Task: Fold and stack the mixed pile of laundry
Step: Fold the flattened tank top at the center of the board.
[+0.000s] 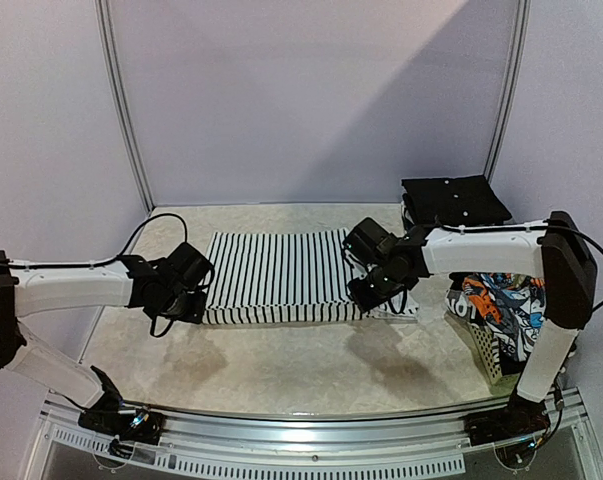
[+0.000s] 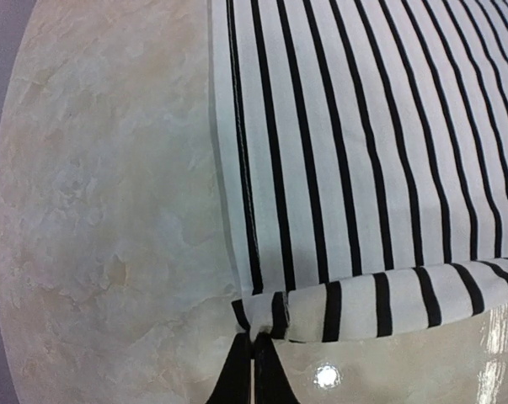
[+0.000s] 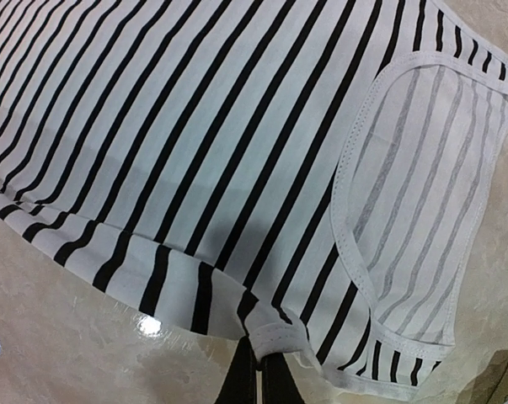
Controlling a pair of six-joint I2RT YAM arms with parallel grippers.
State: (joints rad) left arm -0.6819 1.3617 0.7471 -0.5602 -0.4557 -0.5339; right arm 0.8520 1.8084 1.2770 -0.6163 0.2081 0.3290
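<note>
A white garment with thin black stripes [image 1: 276, 275] lies flat across the middle of the table, its near edge lifted and turned up. My left gripper [image 1: 203, 300] is shut on that garment's near left corner; in the left wrist view the black fingertips [image 2: 254, 337] pinch the folded striped corner [image 2: 279, 311]. My right gripper [image 1: 366, 298] is shut on the near right corner. The right wrist view shows its tips [image 3: 264, 353] pinching a white hem just below the neckline [image 3: 405, 210]. A garment with orange, blue, white and black print [image 1: 501, 300] hangs in the basket at the right.
A white lattice basket [image 1: 486, 355] stands at the right edge under my right arm. A folded black garment [image 1: 454, 200] sits at the back right. Purple walls close off the back and both sides. Marbled tabletop [image 1: 281, 365] shows in front of the striped garment.
</note>
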